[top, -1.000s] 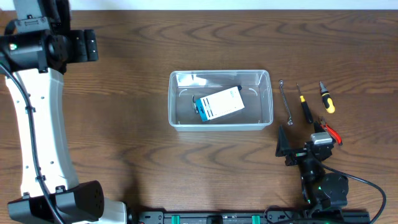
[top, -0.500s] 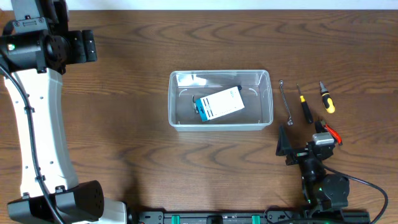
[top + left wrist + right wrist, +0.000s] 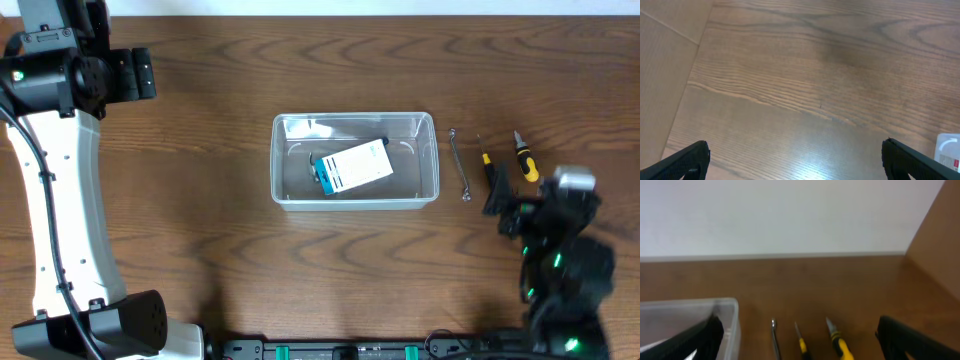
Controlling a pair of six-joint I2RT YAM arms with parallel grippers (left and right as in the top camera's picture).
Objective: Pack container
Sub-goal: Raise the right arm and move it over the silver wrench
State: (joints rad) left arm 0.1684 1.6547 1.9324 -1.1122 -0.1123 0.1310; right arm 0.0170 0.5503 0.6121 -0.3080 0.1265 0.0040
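**Layout.** The container (image 3: pixel 354 203) sits at the middle of the counter (image 3: pixel 200 230), its long axis running left to right across the robot's front. A blue-and-white box (image 3: pixel 352 166) lies inside it. Three tools lie side by side on the counter, outside its right wall. The wrench (image 3: pixel 460 166) is nearest the container, then a thin screwdriver (image 3: pixel 487 165), then a yellow-handled screwdriver (image 3: pixel 525 158). Their long axes run near to far, crosswise to the container's.

**Right pincer.** The right pincer (image 3: pixel 800 327) is spread wide and holds nothing. Its fingers (image 3: pixel 692 340) frame all three tools, which lie straight ahead of it. The container's corner is off to its left. In the overhead view this arm is blurred, just beside the tools' near ends.

**Left pincer.** The left pincer (image 3: pixel 795 150) is likewise spread and empty. It is over bare wood toward the far left, well apart from the container and the tools.

**Judgement.** The right arm is the nearer. Any pick falls to it, followed by a carry leftward into the container.
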